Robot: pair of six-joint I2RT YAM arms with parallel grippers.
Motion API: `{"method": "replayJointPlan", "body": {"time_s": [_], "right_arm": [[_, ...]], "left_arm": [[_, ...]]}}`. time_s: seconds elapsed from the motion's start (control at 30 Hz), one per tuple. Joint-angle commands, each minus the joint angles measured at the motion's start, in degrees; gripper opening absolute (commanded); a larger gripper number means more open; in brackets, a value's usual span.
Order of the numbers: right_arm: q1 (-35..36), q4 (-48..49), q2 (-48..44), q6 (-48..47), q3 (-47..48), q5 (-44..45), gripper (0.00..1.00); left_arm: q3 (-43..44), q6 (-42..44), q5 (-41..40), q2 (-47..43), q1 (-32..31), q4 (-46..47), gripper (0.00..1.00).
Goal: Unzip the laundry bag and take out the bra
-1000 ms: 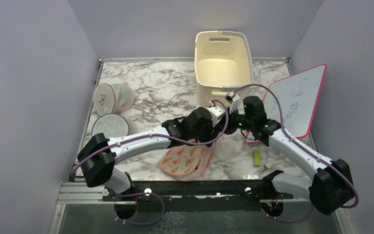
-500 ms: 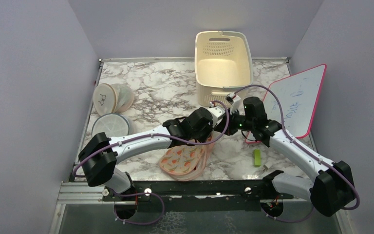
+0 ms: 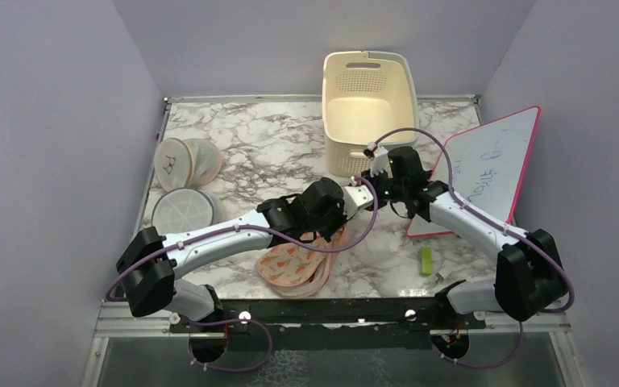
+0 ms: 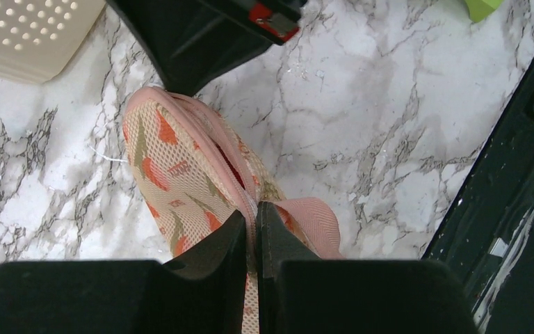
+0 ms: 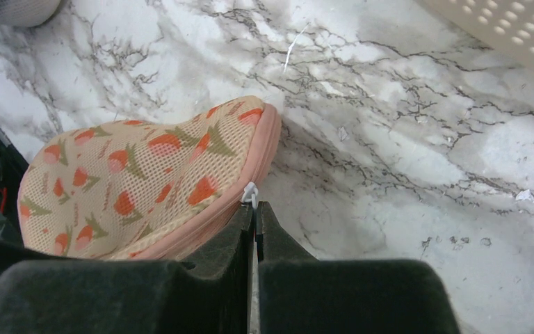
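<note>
The peach carrot-print laundry bag (image 3: 294, 264) lies near the table's front edge, partly under my left arm. My left gripper (image 3: 332, 230) is shut on the bag's zip edge (image 4: 254, 212). In the left wrist view the bag (image 4: 174, 174) gapes a little, and a thin sliver of the red bra (image 4: 231, 161) shows in the gap. My right gripper (image 3: 368, 184) is shut on the white zip pull (image 5: 250, 193) at the bag's (image 5: 139, 181) pink rim. The rest of the bra is hidden inside.
A cream perforated basket (image 3: 368, 105) stands at the back, close behind both grippers. A pink-rimmed whiteboard (image 3: 483, 169) leans at the right. A green object (image 3: 425, 260) lies front right. Round white mesh cases (image 3: 184, 161) sit at the left.
My right gripper has moved slightly back towards the basket with the zip pull. My left arm and the bag have shifted slightly left.
</note>
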Motion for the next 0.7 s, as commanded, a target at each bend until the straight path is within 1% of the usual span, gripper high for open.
{"method": "replayJointPlan", "body": {"time_s": [0.0, 0.13, 0.37, 0.43, 0.57, 0.6, 0.63, 0.67], "right_arm": [[-1.74, 6.02, 3.50, -0.26, 2.85, 3.37, 0.01], [-3.59, 7.37, 3.62, 1.02, 3.64, 3.53, 0.01], [-4.69, 14.52, -4.64, 3.64, -4.70, 3.28, 0.01], [-4.68, 16.04, -6.81, 4.20, -7.34, 3.40, 0.01], [-4.66, 16.44, -10.21, 4.74, -11.23, -0.14, 0.01], [-4.66, 16.13, -10.78, 4.34, -11.83, -1.53, 0.01], [-4.67, 15.80, -11.18, 3.78, -12.30, -3.02, 0.01], [-4.66, 14.85, -11.42, 3.43, -12.39, -4.24, 0.01]], "left_arm": [[-0.04, 2.48, 4.61, -1.35, -0.13, -0.34, 0.00], [-0.25, 1.30, 4.78, 0.16, -0.19, -0.37, 0.00], [-0.12, 0.75, 3.75, 6.30, -0.20, 0.09, 0.00], [-0.08, 0.50, 2.13, 7.99, -0.17, 0.41, 0.00], [-1.35, -0.27, 0.32, 8.36, -0.22, 0.38, 0.00], [-1.95, -0.81, 0.58, 7.84, -0.22, 0.37, 0.05], [-2.34, -1.42, 0.97, 7.05, -0.21, 0.44, 0.12], [-2.76, -1.90, 1.62, 6.18, -0.20, 0.43, 0.23]]}}
